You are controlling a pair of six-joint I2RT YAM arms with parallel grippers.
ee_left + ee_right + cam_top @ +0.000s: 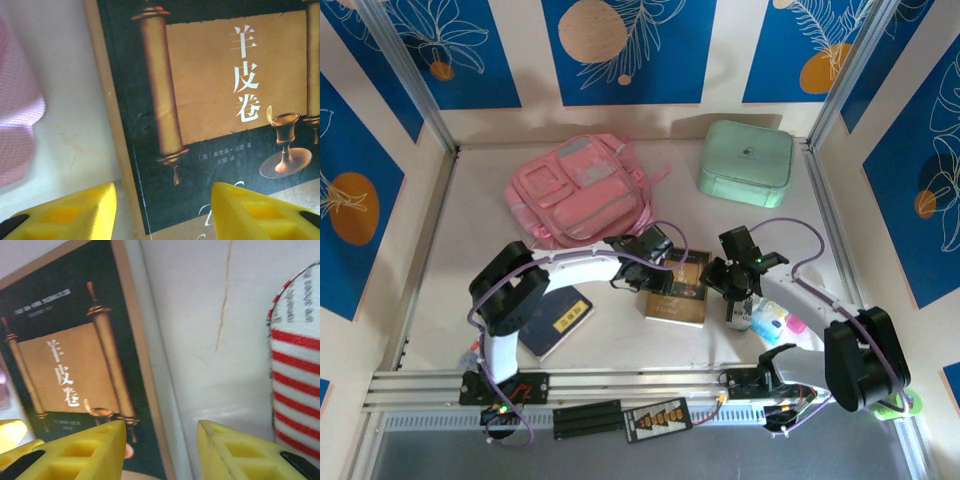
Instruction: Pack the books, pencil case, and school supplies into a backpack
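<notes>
Book: brown book (677,288) flat on surface (470,240), mid-table, just near of backpack (582,190).
L pincer (162,212): open, straddling one long edge.
R pincer (160,447): open, straddling opp. edge.
Risk: thin book, fingers may skid & shove it; arms close, could clash.

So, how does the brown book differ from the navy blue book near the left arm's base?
The brown book is dark brown and tan; the navy book is dark blue. The brown book's cover shows a scroll and a white title; the navy book bears only a small gold label. The brown book lies almost straight; the navy book lies turned diagonally. Both lie flat on the table.
</notes>
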